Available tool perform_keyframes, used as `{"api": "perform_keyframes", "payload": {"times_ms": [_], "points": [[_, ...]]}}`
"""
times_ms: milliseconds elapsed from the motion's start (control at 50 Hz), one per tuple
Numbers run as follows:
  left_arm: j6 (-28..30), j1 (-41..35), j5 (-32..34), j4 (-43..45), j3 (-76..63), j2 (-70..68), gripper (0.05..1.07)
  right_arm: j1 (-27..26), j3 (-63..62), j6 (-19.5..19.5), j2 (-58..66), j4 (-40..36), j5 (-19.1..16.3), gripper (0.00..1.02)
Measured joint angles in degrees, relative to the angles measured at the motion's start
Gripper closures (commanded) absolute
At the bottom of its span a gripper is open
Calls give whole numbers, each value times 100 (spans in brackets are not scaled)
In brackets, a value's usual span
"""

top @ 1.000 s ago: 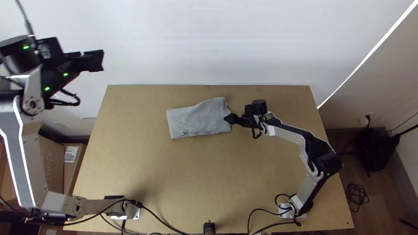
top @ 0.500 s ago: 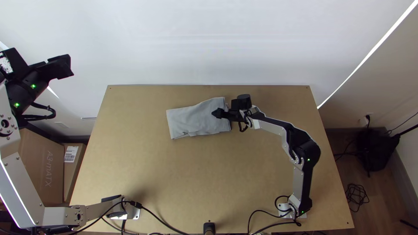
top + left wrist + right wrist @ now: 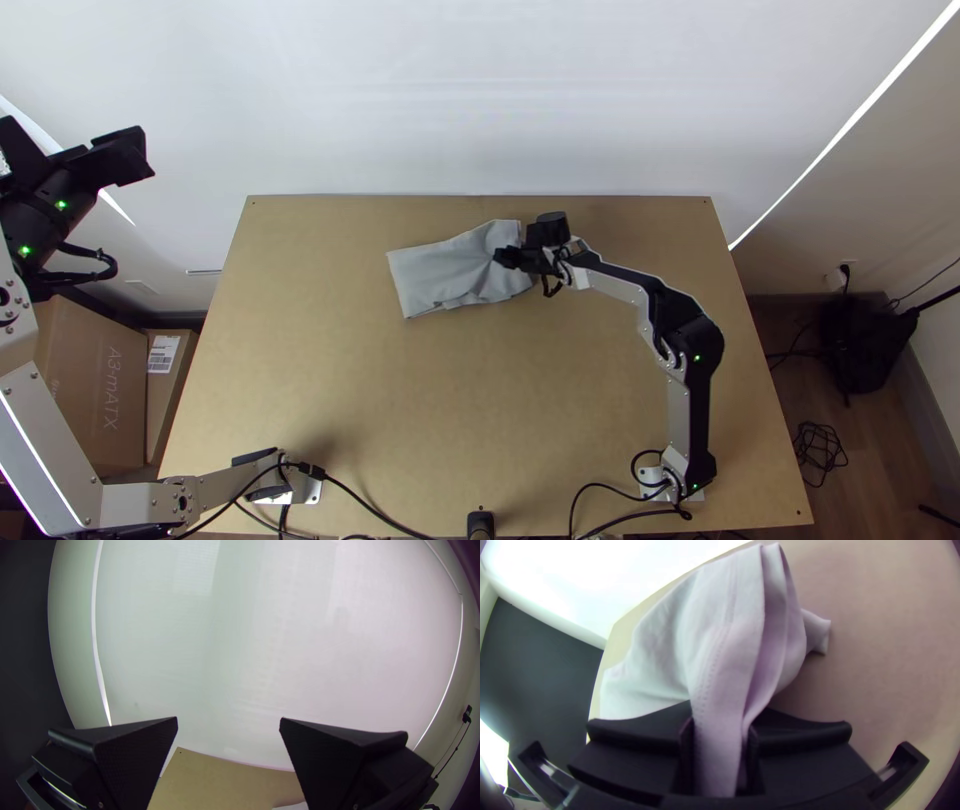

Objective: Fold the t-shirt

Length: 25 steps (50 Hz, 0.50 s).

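The grey t-shirt (image 3: 440,275) lies folded into a flat, longish bundle on the far half of the wooden table (image 3: 450,410). Its left end is flat and fairly straight-edged, while its right end is drawn into creases that run toward the right gripper (image 3: 507,257). The right gripper stands at that right end — its wide black fingers are pinching a narrow fold of the t-shirt between them. In the right wrist view, a line of stitching runs along this pinched strip, other layers of cloth stand up beside it, and a small corner juts out to one side.

The right arm (image 3: 680,325) stretches to the t-shirt from its base, which is nearer the table's near edge and to the right of the t-shirt. The left gripper (image 3: 145,155) is well apart from the t-shirt, off to its left and past the table's side, with its fingers spread wide and nothing between them.

Two cardboard boxes (image 3: 90,385) (image 3: 168,395) stand to the left of the t-shirt, beyond the table's side. The pale wall (image 3: 480,100) is behind the t-shirt. Well to the right of it — past the table's other side — a loose black cable (image 3: 820,455) lies coiled on the floor.
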Motion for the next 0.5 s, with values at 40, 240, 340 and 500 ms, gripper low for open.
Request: {"api": "perform_keyframes", "payload": {"times_ms": [40, 240, 340, 500], "points": [[0, 2, 0, 0, -4, 0, 10, -157, -52, 0, -20, 2, 2, 100], [-2, 2, 28, 4, -179, 0, 10, -1469, -645, 37, -442, 9, 42, 100], [-44, 0, 114, 9, -262, 0, 10, -2339, -1003, 87, -750, 9, 96, 100], [-107, 0, 216, 101, -313, 0, 10, -3779, -1563, 105, -1235, 9, 190, 100]]}}
